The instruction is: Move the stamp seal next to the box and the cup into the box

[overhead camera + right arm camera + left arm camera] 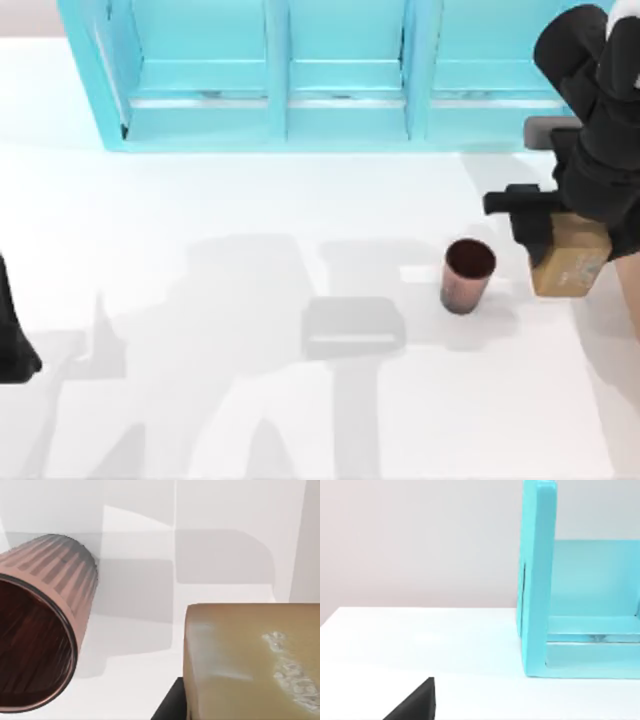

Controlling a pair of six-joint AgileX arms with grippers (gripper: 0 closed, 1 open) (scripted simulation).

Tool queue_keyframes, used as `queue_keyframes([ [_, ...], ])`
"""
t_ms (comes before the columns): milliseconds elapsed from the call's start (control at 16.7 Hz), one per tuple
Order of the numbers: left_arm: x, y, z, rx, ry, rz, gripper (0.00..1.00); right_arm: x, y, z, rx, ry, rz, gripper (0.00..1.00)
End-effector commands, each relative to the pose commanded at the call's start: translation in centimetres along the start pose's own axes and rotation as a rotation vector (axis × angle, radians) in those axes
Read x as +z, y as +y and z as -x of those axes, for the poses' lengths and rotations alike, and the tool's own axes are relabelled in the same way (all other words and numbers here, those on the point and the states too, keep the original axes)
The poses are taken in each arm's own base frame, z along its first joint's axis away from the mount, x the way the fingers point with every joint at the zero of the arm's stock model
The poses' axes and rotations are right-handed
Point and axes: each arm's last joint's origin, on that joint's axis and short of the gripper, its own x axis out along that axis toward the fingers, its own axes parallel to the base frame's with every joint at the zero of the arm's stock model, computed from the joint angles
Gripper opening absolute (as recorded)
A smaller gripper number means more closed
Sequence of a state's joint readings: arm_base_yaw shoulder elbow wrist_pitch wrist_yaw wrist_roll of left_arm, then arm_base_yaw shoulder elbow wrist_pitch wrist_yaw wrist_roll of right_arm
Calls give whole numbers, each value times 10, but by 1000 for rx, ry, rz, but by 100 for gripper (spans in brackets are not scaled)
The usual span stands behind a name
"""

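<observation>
The seal [570, 256] is a tan-brown rectangular block with smooth faces and a pale, rough engraved mark. It sits at the desk's [200, 250] right side, tilted, with the right claw [545, 232] closed on it — one dark finger lies along its left face. The right arm descends from the far right corner, its black bulk bent over the block.

The cup [467, 274] is a tapered tumbler, dark reddish-brown at the rim, lighter and pinkish lower down. It stands upright just left of the seal, apart from it. An orange-tan strip at the right edge, just beside the seal, may be the box [629, 295]; I cannot tell for certain.

The right wrist view adds detail — vertical ribbing on the cup wall [60, 570], a dark grained interior, and the whitish mark on the seal [250, 660].

The left claw [15, 345] sits parked at the left edge; whether it is open, I cannot tell. Its wrist view shows the end wall of the smooth turquoise shelf [538, 580], which stands along the far side of the desk [420, 640].
</observation>
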State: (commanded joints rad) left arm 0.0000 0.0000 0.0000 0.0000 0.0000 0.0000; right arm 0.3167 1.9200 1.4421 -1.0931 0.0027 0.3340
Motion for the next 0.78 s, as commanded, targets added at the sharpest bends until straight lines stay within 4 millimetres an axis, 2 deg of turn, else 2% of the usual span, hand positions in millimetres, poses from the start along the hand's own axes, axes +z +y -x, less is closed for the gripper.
queue_keyframes([
  [600, 0, 0, 0, 0, 0, 0, 100, 0, 0, 0, 0, 0, 0, 98],
  [780, 0, 0, 0, 0, 0, 0, 100, 0, 0, 0, 0, 0, 0, 100],
])
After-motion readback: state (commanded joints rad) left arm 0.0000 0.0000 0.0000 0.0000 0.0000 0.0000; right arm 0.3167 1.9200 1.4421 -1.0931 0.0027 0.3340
